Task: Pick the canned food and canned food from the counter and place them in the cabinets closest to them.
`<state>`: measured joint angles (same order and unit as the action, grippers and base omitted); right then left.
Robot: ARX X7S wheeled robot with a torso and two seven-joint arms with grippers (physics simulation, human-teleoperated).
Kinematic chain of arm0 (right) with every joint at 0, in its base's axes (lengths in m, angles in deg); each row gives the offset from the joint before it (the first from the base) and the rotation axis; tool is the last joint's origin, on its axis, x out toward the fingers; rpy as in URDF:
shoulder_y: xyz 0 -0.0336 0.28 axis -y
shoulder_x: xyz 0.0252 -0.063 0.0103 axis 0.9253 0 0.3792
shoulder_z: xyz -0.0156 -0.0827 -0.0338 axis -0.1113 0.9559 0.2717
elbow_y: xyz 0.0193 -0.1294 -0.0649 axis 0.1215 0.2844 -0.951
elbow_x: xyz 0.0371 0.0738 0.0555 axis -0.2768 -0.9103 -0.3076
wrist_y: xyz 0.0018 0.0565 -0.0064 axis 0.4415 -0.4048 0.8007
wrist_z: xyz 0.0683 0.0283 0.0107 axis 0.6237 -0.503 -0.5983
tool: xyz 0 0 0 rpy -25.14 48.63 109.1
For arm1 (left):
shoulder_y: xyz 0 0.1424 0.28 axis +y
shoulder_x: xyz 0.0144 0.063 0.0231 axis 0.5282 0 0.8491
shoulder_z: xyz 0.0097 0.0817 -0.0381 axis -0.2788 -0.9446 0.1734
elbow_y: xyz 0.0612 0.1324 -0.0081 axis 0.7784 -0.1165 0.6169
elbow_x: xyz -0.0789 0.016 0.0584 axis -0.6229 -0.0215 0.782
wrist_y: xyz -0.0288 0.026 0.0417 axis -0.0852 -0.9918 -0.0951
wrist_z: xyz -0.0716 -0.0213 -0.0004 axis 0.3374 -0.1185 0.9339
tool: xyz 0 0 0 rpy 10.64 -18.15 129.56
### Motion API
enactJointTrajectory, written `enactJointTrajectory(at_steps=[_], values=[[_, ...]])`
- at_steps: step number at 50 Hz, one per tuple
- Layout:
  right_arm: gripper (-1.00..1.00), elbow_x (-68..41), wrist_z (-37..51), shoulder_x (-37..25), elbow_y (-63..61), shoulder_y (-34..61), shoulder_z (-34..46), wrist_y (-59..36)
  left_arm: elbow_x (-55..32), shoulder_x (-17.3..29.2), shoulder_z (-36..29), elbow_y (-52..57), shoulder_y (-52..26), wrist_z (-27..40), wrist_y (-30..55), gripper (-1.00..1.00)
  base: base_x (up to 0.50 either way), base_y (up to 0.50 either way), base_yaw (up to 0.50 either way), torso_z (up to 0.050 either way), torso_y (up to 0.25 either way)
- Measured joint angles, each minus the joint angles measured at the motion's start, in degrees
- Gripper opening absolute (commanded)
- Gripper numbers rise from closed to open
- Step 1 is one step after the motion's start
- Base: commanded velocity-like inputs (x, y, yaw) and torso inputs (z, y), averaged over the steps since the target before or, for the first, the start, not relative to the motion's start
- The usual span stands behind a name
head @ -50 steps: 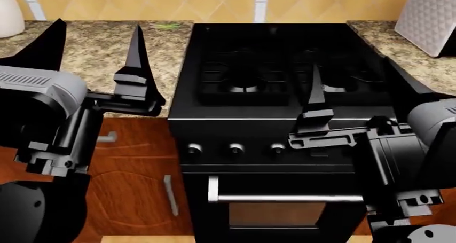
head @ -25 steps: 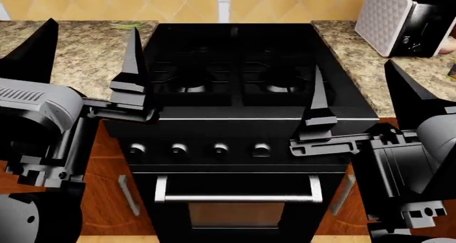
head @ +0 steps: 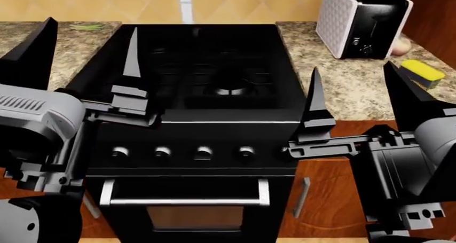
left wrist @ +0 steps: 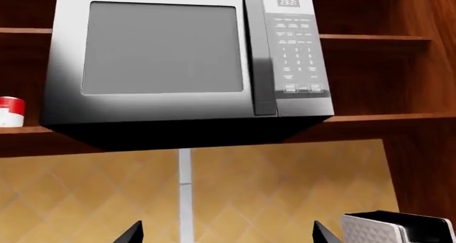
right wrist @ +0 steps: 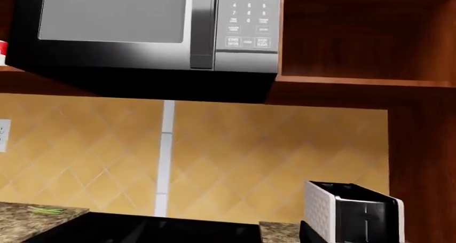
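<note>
The flat yellow canned food (head: 422, 72) lies on the granite counter (head: 349, 88) at the far right, beside the toaster. A red-and-white canned food (left wrist: 10, 110) stands upright on the wooden cabinet shelf left of the microwave. My left gripper (head: 89, 40) hangs open over the stove's left edge, holding nothing. Open and empty too, my right gripper (head: 353, 77) hovers over the counter's front edge, a short way left of the yellow tin. In the left wrist view the left gripper (left wrist: 228, 235) shows only two fingertips. A reddish-brown cabinet (head: 331, 184) front sits under the right counter.
A black gas stove (head: 206, 77) with its oven front fills the middle. A white toaster (head: 356, 21) stands at the back right with a pale round onion (head: 402, 45) beside it. Green stalks (head: 89, 26) lie on the left counter. A microwave (left wrist: 178, 61) hangs above.
The head view has swung right: the stove slid left in the picture, and the yellow tin came into view. Both grippers keep the same open pose.
</note>
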<state>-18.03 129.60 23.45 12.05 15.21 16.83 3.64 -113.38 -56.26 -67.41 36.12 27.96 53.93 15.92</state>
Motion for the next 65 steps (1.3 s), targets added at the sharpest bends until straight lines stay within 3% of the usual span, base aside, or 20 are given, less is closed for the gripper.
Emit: enactJointTrajectory(at_steps=[40,60,65], values=[[1.0,-0.22,1.22,-0.59,-0.22,0.4,0.63,-0.33,-2.88,2.03,-0.04,1.37,-0.18,2.43,-0.32,1.0,0.17,-0.49,0.0,0.0,0.0],[1.0,1.4,2.17,-0.04,-0.31,2.13,2.99,-3.81,-4.69,3.47,-0.37,1.1,-0.34,4.26,-1.14,1.0,0.5,-0.08,0.0,0.0,0.0],[1.0,0.12,2.73,0.16,0.65,2.34,2.83,-4.09,-5.0,3.73,-0.43,1.02,-0.41,4.6,-1.26,1.0,0.0,0.0,0.0,0.0,0.002]])
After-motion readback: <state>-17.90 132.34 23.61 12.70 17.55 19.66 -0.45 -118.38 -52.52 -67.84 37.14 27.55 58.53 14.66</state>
